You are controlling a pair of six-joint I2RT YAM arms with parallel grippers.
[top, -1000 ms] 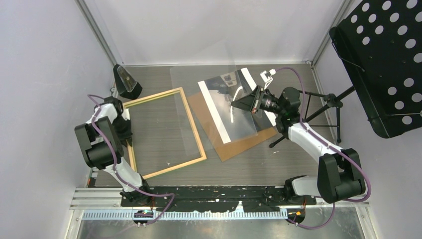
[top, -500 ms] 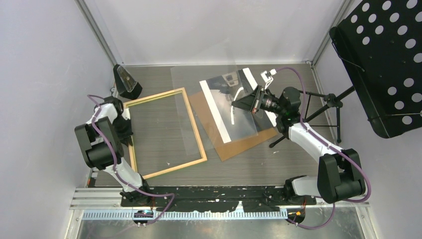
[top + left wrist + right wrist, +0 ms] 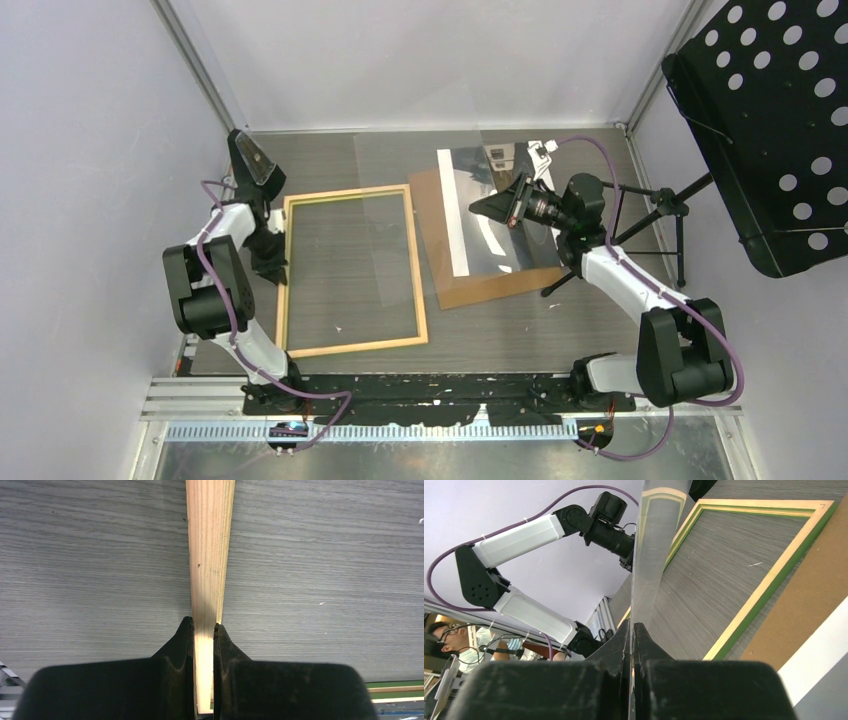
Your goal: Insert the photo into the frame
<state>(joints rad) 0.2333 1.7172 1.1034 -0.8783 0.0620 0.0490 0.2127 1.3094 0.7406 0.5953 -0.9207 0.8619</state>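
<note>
Lying flat on the counter (image 3: 520, 340), the frame (image 3: 355, 347) sits near-left, pale wood side up. Green shows along its inner edge in the R wrist view, and only counter grain shows through its opening. L gripper (image 3: 203, 627) has its fingers pinched tight on the frame's left rail, one on each side. The photo (image 3: 505, 250) lies right of the frame on the brown backing board (image 3: 480, 292), outside the opening. R gripper (image 3: 473, 208) hovers over the photo's left part, fingers clamped on a thin shiny sheet (image 3: 651, 555) seen edge-on & reaching left twd the frame. That sheet is a clear one, not the photo.

Vs 1 s ago: frame has swung from a skewed pose to approx square w/ the counter edges & shifted right. L arm has moved right along with the left rail. Photo & board have turned too, less skewed. R gripper sits slightly further right.
</note>
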